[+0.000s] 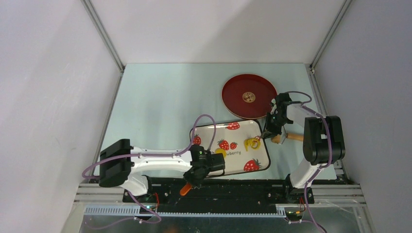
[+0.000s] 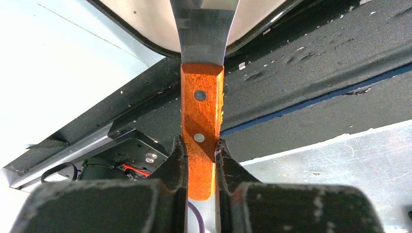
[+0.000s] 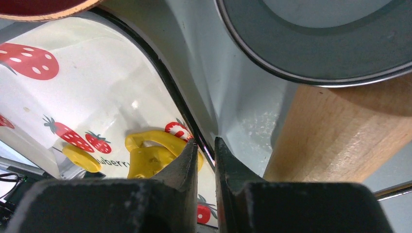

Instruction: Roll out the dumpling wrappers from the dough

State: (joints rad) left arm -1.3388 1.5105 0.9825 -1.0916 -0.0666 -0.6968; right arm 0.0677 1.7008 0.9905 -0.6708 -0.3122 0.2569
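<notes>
A ragged yellow patch of dough with a hole lies on the right part of the strawberry-print tray. One small round dumpling wrapper lies left of it. In the right wrist view the dough and the wrapper lie just left of my right gripper. Its jaws stand narrow around the tray's black right rim. My left gripper is shut on the orange wooden handle of a steel-bladed scraper. The blade reaches over the tray's near edge.
A red plate with a gold emblem sits behind the tray. A wooden rolling pin lies right of the tray, beside my right gripper. A grey metal round rim shows above the pin. The black base rail runs under the left gripper.
</notes>
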